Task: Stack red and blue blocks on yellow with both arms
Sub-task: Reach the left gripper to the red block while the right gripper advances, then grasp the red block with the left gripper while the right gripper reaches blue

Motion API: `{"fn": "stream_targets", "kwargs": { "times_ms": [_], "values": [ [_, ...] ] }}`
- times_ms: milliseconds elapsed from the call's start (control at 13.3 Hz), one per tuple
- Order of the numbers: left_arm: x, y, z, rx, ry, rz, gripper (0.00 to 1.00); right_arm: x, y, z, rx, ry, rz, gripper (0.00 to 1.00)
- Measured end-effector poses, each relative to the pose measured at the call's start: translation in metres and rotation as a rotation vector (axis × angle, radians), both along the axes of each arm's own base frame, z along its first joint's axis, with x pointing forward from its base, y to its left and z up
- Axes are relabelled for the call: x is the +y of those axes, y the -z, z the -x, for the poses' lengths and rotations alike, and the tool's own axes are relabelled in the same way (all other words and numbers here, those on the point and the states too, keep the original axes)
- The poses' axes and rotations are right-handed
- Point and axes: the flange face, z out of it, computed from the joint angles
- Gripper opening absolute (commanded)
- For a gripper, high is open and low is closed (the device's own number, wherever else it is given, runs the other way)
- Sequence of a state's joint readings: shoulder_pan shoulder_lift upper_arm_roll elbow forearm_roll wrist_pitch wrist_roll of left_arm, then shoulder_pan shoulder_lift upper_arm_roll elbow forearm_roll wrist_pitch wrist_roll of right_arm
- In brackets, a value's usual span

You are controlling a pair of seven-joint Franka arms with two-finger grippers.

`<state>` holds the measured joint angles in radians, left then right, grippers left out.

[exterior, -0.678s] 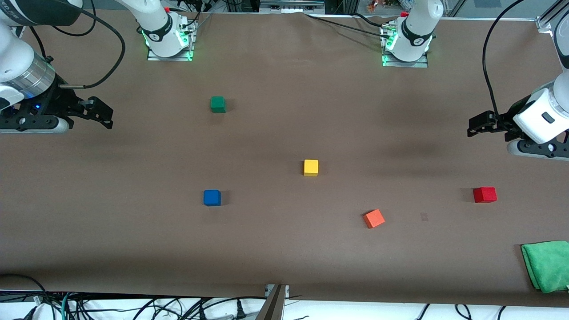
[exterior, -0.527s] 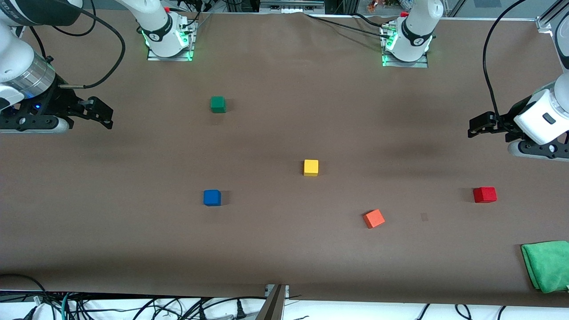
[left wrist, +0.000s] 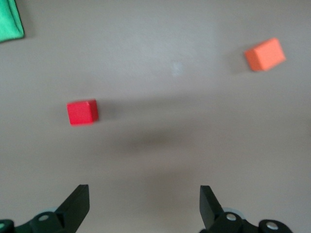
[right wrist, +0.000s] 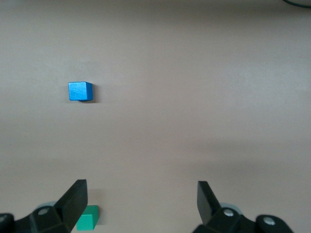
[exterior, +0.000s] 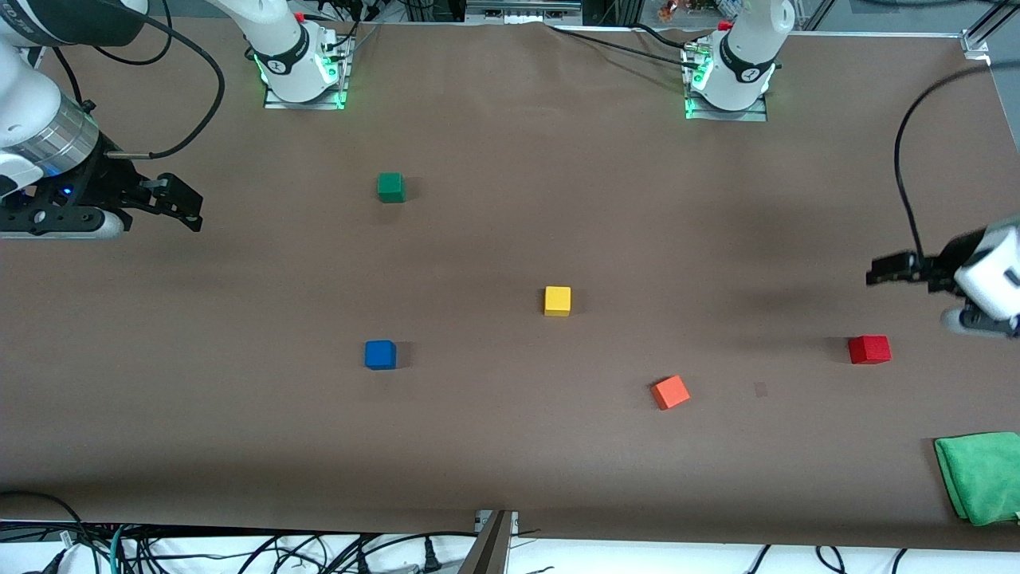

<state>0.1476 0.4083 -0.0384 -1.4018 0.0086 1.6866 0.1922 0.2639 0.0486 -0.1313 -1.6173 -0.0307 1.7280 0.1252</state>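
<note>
The left gripper [exterior: 880, 273] is hanging in the air over the table's brown cover [exterior: 510, 446] at the left arm's end, its two black fingers [left wrist: 77, 206] standing wide apart with nothing between them. In the left wrist view the red block [left wrist: 82, 112] is lying ahead of the spread jaws, nearer to one finger's line than to the other, well apart from both fingertips. The orange-red cube [left wrist: 265, 54] is lying farther out, past the second finger's line, and a corner of the green cloth [left wrist: 10, 20] is showing at the picture's edge.

In the front view the red block [exterior: 868, 349] is sitting flat on the cover, nearer to the front camera than the spot under the left gripper. The orange-red cube [exterior: 670, 391] is resting turned at an angle (its edges are not squared with the other cubes).

The right gripper [exterior: 187, 209] is waiting in the air at the right arm's end of the table, its fingers [right wrist: 75, 201] likewise spread and empty. The blue block [right wrist: 79, 91] is lying well ahead of those jaws, and the green cube [right wrist: 88, 217] is peeking out just beside one finger.

The yellow block [exterior: 557, 300] is sitting alone near the middle of the table, with nothing on it; the blue block [exterior: 380, 355] and green cube [exterior: 390, 187] are both well apart from it.
</note>
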Motion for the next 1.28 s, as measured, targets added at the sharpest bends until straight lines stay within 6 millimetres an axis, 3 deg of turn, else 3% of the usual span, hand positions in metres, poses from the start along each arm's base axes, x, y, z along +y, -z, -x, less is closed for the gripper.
{"fn": "stream_targets", "kwargs": {
  "times_ms": [301, 603, 829, 1055, 1205, 1281],
  "values": [
    [0.038, 0.086, -0.029, -0.023, 0.058, -0.057, 1.00, 0.000, 0.000, 0.000, 0.000, 0.000, 0.000, 1.00],
    [0.098, 0.167, -0.038, -0.062, 0.077, -0.052, 1.00, 0.001, 0.000, 0.000, 0.000, -0.002, 0.000, 1.00],
    [0.118, 0.202, -0.040, -0.095, 0.076, -0.055, 1.00, 0.004, 0.008, -0.003, 0.014, -0.005, 0.003, 1.00],
    [0.129, 0.227, -0.037, -0.095, 0.076, -0.051, 1.00, 0.012, 0.033, -0.012, 0.055, -0.014, 0.014, 1.00],
    [0.138, 0.238, -0.033, -0.089, 0.067, -0.046, 1.00, 0.015, 0.058, -0.020, 0.097, -0.015, 0.025, 1.00],
    [0.142, 0.245, -0.030, -0.082, 0.062, -0.043, 1.00, 0.018, 0.082, -0.027, 0.135, -0.016, 0.035, 1.00]
  ]
}}
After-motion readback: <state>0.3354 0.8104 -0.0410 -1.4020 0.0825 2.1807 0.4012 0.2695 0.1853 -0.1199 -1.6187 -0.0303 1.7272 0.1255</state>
